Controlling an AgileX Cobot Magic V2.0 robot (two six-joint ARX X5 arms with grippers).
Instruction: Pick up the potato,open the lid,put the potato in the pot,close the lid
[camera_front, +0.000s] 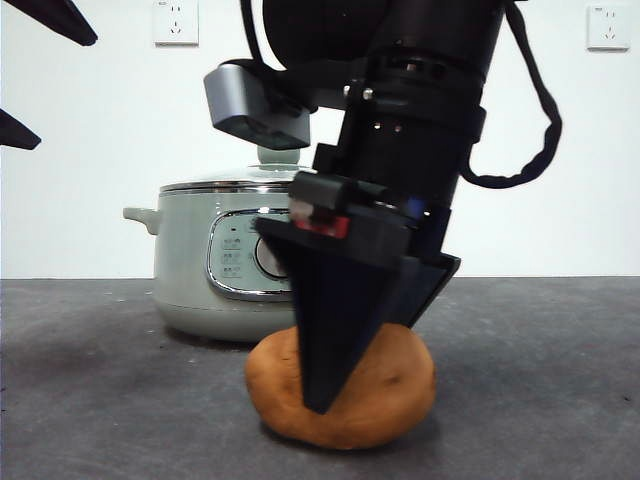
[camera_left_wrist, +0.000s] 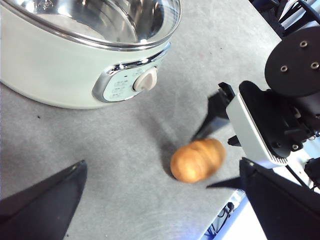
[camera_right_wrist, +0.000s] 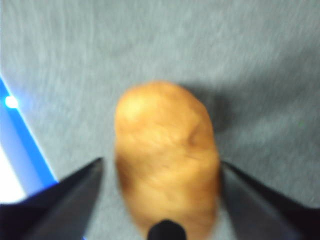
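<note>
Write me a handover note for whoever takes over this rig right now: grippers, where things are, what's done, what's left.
Right gripper: down at the table, jaws open on either side of the oval tan-brown potato, not yet closed on it.
Left gripper: open, empty, waiting above the table near the cooker.
The potato lies on the grey table in front of the squat pale sage-green electric pot.
The round clear glass lid with steel rim sits on the pot.
Done: approach to the potato.
Left: grasp and lift it, open the lid, put it in, close the lid.
</note>
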